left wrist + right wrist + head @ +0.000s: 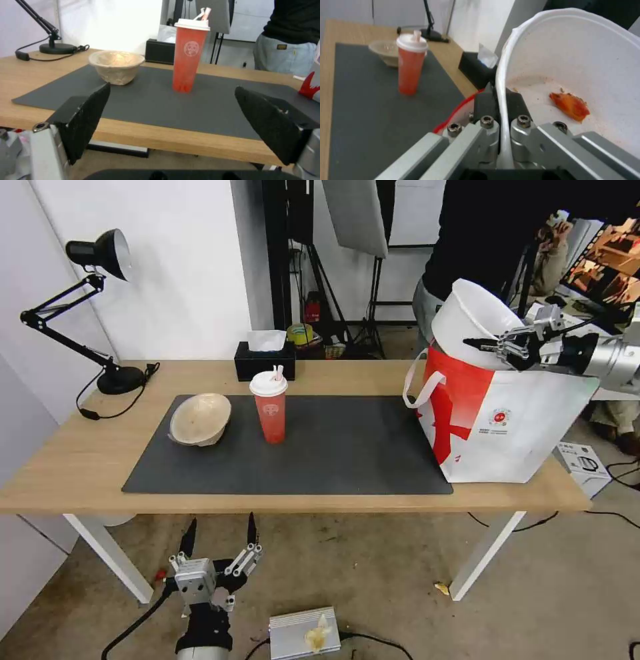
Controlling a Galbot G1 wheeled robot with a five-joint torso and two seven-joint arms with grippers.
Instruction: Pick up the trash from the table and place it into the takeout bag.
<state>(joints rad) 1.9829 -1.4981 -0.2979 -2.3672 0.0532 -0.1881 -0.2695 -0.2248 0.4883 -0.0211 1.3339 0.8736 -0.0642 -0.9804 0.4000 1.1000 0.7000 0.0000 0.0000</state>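
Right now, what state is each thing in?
White bowl: tilted, held above the takeout bag.
Right tool: shut on the bowl's rim.
Left tool: open, in front of the table.
Red cup: upright, lidded.
Beige bowl: upright on the mat.

Looks like I'm in some kind of studio or test lab. Behind my desk there's a bare white wall, light stands and tripods, and a softbox panel. Rough concrete floor, loose cables, and a metal power box lying down there.
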